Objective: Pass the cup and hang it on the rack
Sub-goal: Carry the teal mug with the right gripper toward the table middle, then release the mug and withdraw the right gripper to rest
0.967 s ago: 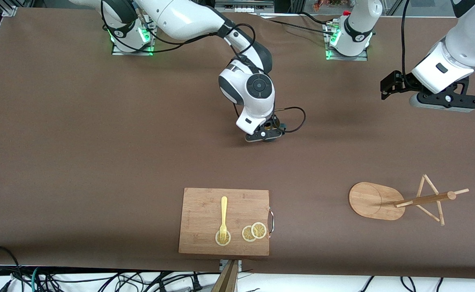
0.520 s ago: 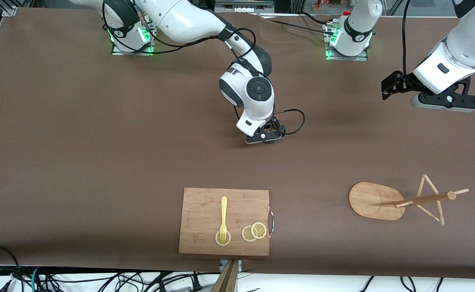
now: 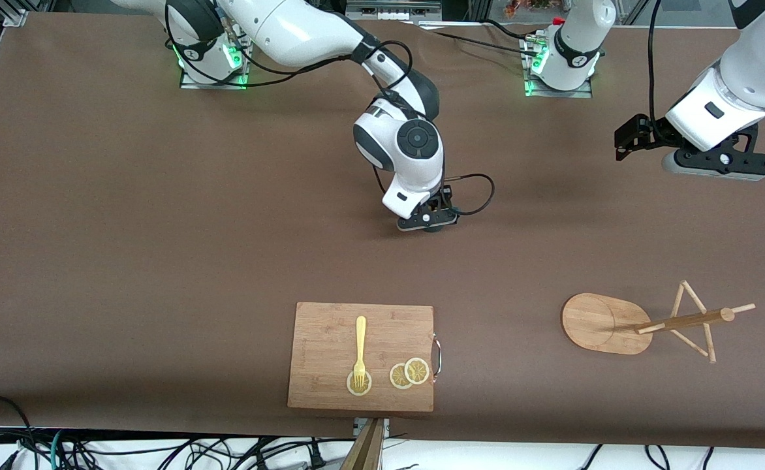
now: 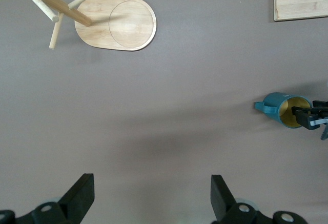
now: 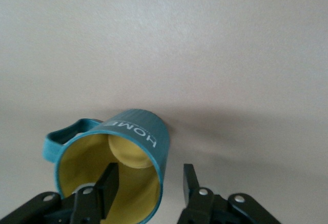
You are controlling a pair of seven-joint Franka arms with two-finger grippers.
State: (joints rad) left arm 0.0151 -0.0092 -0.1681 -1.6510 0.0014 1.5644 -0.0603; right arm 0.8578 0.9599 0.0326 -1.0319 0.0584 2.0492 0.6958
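Right wrist view: the small dark teal ribbed cup (image 5: 123, 155) w/ yellow interior and a side handle is tilted, mouth toward the camera, its axis leaning off vertical. The right gripper (image 5: 148, 183) straddles the cup wall at the rim: one finger (image 5: 108, 182) inside the mouth, the other outside, w/ a visible gap betw. the outer finger and the wall, so jaws look spread, not clamped. White lettering "HOME" on the cup side.

Left wrist view shows the same cup (image 4: 283, 110) by the right gripper, handle pointing away from that gripper. The left gripper (image 4: 152, 196) is up in the air w/ fingers (image 4: 82, 193) spread wide, nothing betw. them; that arm waits over bare brown table (image 3: 160, 228) toward its own end.

Front view: the right gripper (image 3: 426, 220) is low at table centre; the cup is hidden under it. From the gripper, the light bamboo rack (image 3: 643, 323) w/ oval base, post and thin pegs sits at approx. 4 o'clock, post leaning toward 3 o'clock. Rectangular wooden cutting board (image 3: 330, 333) at approx. 7 o'clock, carrying a yellow fork (image 3: 360, 346) and lemon slices (image 3: 409, 373).
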